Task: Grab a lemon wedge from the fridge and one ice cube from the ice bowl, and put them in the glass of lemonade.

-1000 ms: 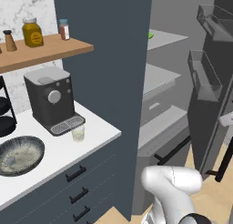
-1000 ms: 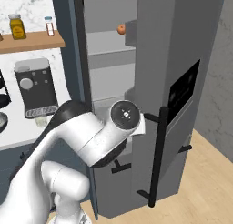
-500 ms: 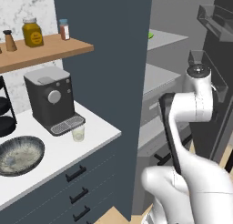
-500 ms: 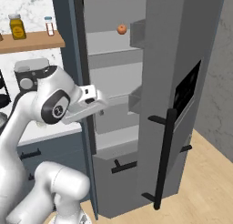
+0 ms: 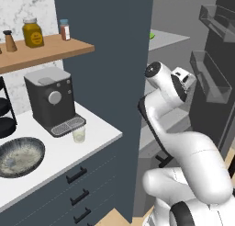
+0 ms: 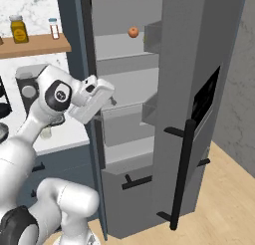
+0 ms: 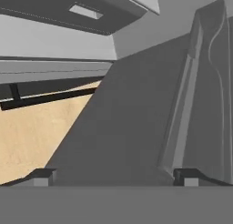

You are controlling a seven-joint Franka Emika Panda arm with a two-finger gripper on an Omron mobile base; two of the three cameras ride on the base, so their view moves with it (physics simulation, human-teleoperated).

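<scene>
Meanwhile, an empty tool at the open fridge

Up at mid-shelf height, I have the tool (image 6: 110, 100) raised in front of the open fridge (image 6: 199, 64), its jaws spread wide with nothing between them. The hand view confirms it: both dark tips stand far apart at the bottom, with bare grey fridge wall between. I judge the wide spread a preparation for the tiny lemon wedge (image 5: 151, 36), which sits as a bright yellow-green sliver on an upper shelf, just visible past the fridge's dark side wall in the left base view. It lies above and beyond the tool, so my guess is the reach must go up and in.

The door stands swung out to the right, its bins (image 5: 209, 76) facing the shelves, leaving the arm a passage between them. A small orange fruit (image 6: 133, 32) rests on the top shelf; it is not my target.

On the tabletop (image 5: 55, 149) to the left, the glass (image 5: 79, 134) waits just in front of the coffee machine (image 5: 49, 100), with the ice bowl (image 5: 19, 156) near it, both within a short swing of the fridge. Neither errand is done yet.
</scene>
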